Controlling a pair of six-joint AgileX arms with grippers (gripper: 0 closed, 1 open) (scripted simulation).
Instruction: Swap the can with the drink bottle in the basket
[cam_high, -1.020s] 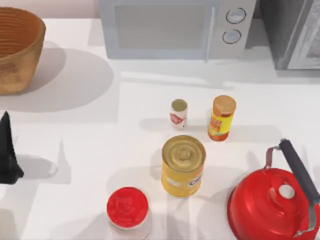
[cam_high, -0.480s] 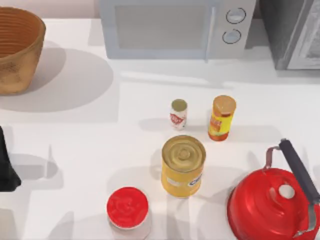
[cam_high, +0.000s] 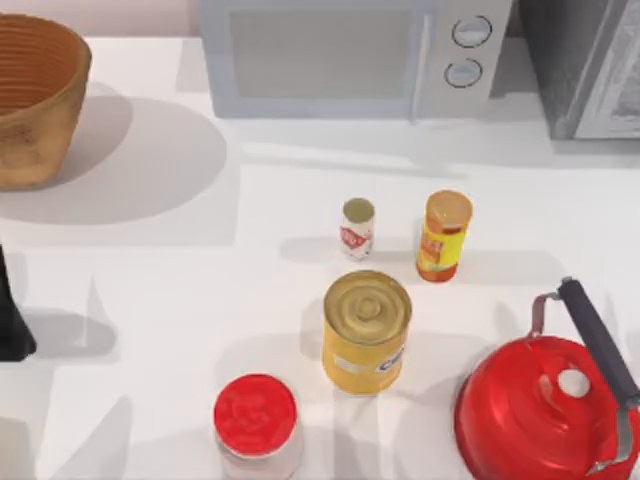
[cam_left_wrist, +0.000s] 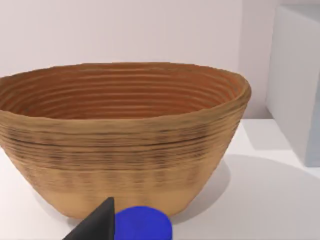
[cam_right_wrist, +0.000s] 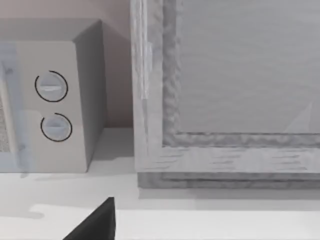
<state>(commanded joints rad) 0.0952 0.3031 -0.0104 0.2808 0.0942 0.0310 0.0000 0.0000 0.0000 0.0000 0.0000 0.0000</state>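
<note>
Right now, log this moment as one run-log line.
left gripper: table's left edge, holding drink bottle | basket: far left | can: upright mid-table | drink bottle: in left gripper | swap: under way

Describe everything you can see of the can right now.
The can is a wide yellow tin with a ribbed gold top and a white-blue mark low on its side. It stands upright on the white table, out of the basket, just in front of a small white-and-red can. Nothing touches it.
</note>
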